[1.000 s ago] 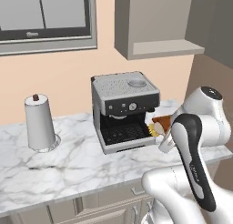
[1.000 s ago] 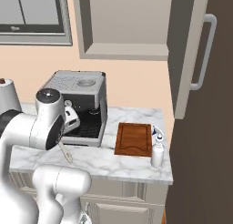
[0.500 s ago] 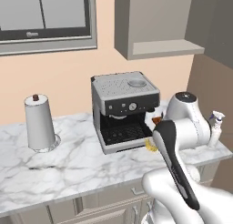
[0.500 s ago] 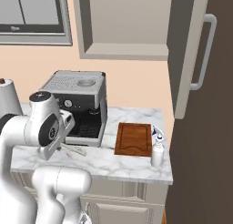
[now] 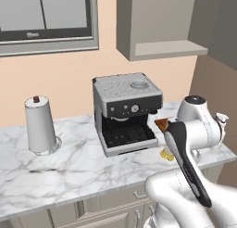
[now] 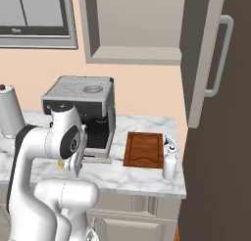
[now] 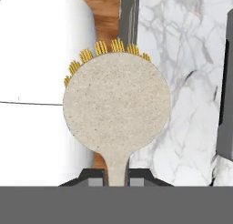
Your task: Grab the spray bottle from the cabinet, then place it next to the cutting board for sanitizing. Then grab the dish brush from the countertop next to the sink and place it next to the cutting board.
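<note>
hand (image 7: 116, 173): clenched on the dish brush (image 7: 116, 109) handle, head straight ahead, carried clear of the surface (image 6: 142, 174)
cutting board (image 6: 144, 149): beyond the hand, spray bottle (image 6: 169, 162) already beside it, leaving room for the brush

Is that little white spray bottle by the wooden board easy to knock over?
Probably yes. The spray bottle stands upright, tall for its small base, so a sideways bump might tip it. It looks like light plastic, so it would likely slide on the smooth marble countertop rather than break.

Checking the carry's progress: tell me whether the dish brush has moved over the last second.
Yes. In the left base view, the dish brush, held in the hand, dropped lower against the coffee machine.
</note>
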Motion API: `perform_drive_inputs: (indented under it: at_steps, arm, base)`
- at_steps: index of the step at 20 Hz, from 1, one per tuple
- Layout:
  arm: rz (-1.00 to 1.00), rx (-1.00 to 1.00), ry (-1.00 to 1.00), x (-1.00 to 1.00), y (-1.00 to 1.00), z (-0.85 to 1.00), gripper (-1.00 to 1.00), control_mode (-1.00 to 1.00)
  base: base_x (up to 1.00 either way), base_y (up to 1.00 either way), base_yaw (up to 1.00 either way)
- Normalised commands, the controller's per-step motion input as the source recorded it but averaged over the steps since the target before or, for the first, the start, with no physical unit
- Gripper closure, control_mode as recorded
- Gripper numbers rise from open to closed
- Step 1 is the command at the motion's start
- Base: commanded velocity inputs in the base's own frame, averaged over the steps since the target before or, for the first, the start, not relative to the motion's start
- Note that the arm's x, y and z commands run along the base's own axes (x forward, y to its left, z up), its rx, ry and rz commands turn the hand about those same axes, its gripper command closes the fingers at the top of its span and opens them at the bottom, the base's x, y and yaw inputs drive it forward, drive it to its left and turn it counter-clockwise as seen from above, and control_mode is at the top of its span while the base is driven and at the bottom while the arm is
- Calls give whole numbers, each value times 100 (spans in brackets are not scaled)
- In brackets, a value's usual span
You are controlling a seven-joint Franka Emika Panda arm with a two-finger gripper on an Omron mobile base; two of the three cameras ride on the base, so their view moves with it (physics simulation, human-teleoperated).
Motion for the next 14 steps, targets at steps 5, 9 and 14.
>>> perform_drive_inputs:
  at_steps: [5,9,14]
  arm:
    - [1,3,-3,4,-25,-13,100,-100]
    - [0,2,-1,14,-39,-21,100,-100]
    - [0,0,0,27,-36,-33,100,-100]
  base:
    - [0,0,0]
    - [0,0,0]
    - [0,0,0]
